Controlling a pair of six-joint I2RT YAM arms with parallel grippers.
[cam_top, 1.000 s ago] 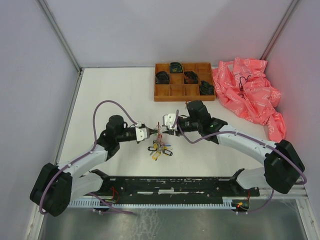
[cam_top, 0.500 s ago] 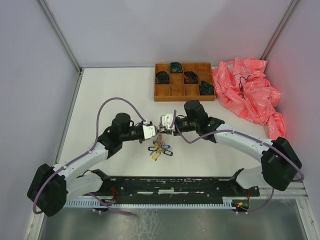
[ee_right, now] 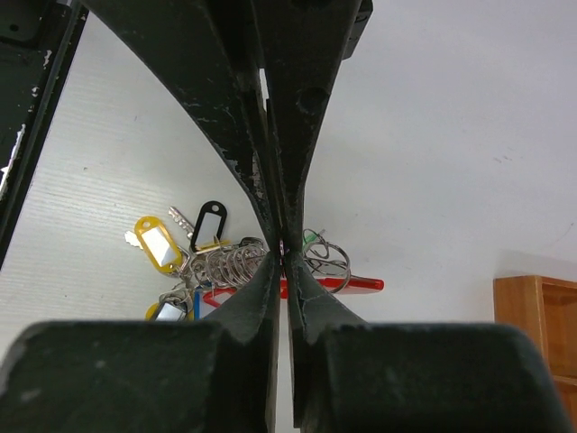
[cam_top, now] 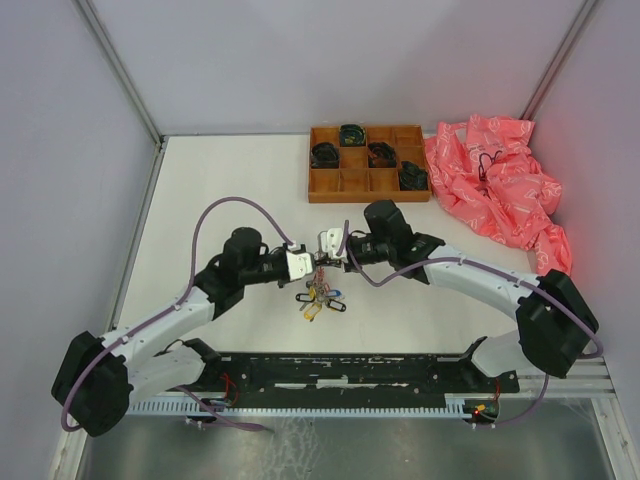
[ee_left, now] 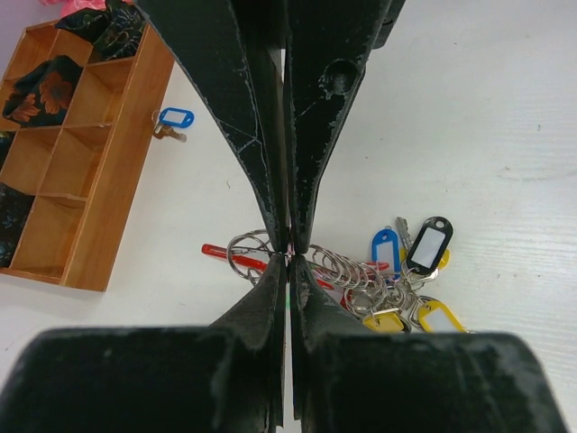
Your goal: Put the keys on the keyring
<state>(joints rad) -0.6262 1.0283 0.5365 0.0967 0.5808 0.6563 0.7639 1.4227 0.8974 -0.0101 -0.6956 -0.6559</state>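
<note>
- While pinched mid-table, keyring (ee_left: 245, 255): already bearing tagged keys (ee_left: 410, 271), red strap (ee_right: 347, 285) alongside.
- Left gripper (ee_left: 288, 249), right gripper (ee_right: 281, 244): both clamped on ring wire.
- Step, seemingly: parting the coil.
- Next: needs loose blue-tagged key (ee_left: 175, 118), beside far tray (ee_left: 115, 185).

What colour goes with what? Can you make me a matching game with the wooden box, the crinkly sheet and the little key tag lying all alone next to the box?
Things:
1. box
2. crinkly sheet
3. lone key tag

Colours:
A. blue
B. brown
C. pink

Right pairs: 1-B, 2-C, 3-A.
</note>
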